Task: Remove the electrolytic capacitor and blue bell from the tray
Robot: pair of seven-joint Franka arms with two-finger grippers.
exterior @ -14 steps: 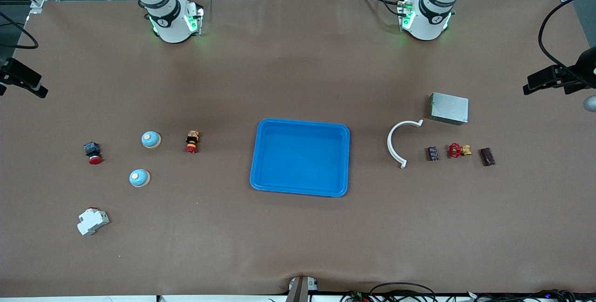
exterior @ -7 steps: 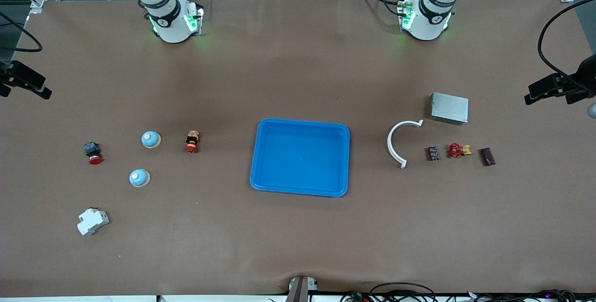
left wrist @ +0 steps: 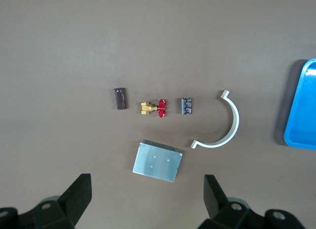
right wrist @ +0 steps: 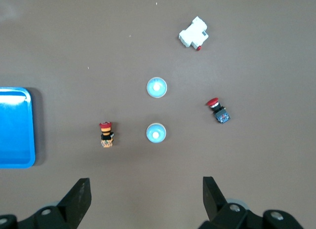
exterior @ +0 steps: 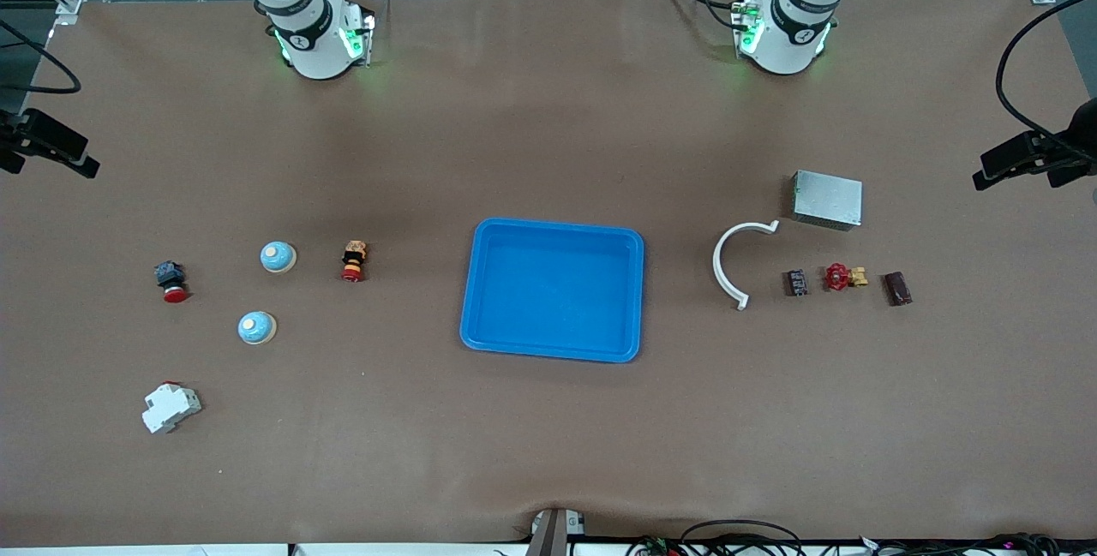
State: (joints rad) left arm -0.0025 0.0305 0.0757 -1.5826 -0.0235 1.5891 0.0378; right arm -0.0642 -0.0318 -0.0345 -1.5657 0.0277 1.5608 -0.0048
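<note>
Blue tray [exterior: 553,349]; pale-blue bells [exterior: 278,257]; dark capacitor [exterior: 797,283]; brown table [exterior: 548,453].

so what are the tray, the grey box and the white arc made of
Tray: probably moulded plastic, a uniform glossy blue with rounded corners. Box: looks like sheet metal, dull silver-grey, with small screw-like dots on top in the left wrist view. Arc: probably plastic, plain matte white.

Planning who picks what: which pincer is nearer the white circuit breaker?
Right. The right pincer hangs open at the white circuit breaker's end of the table; the left pincer hangs open above the metal box at the other end.
</note>
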